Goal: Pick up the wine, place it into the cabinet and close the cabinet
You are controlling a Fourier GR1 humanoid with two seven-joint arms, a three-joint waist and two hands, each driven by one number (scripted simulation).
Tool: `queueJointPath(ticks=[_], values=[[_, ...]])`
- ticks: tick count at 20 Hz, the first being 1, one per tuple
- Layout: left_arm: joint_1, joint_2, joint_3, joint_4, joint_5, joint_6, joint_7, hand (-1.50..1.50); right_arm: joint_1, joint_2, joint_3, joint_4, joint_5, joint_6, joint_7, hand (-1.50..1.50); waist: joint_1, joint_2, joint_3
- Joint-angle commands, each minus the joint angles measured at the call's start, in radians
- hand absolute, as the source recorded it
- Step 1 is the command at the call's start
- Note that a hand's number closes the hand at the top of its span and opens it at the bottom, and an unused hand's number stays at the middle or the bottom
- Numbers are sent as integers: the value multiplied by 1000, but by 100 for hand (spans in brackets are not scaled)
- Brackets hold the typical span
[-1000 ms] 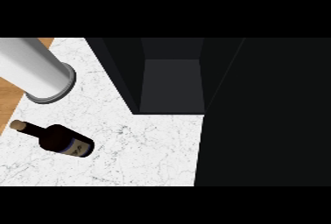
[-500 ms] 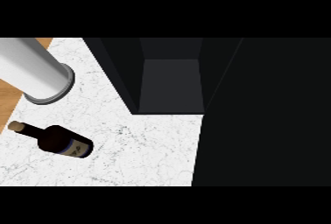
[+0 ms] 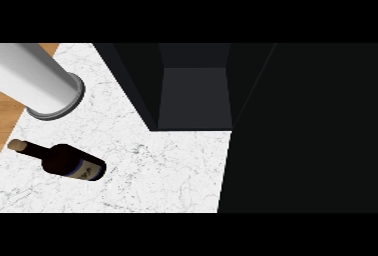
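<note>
Dark wine bottle (image 3: 68,161) stands on marble counter (image 3: 170,170), neck toward upper left; no robot hand visible.

We see no hand, so we place things by the white cylinder at the upper left. The bottle (image 3: 66,162) stands on the counter just below the white cylinder's end, apart from it. The cabinet (image 3: 196,95) stands to the white cylinder's right, open toward us, its door (image 3: 303,130) farther right. The bottle sits well left of the cabinet's opening.
</note>
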Motion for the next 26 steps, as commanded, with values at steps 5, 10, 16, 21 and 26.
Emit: queueJointPath(ticks=[5,10,16,21,26], values=[[41,-32,-4,51,-80,-61,-39,-150,-23,-19,-68,-111,-95,-8,85,-150,8,-1,0],[47,-60,-27,208,-171,-160,-143,-150,-58,-28,-69,-128,-86,-25,133,-150,-1,0,0],[38,-75,-15,303,-224,-183,-197,-150,-49,-20,-76,-111,-95,-6,103,-150,3,1,0],[47,-116,-36,423,-303,-248,-323,-150,-97,0,1,-50,-5,-25,80,-150,8,1,0],[-11,-95,-17,545,-330,-269,-383,-150,-121,-33,-106,-63,-112,-18,128,-150,3,1,0]])
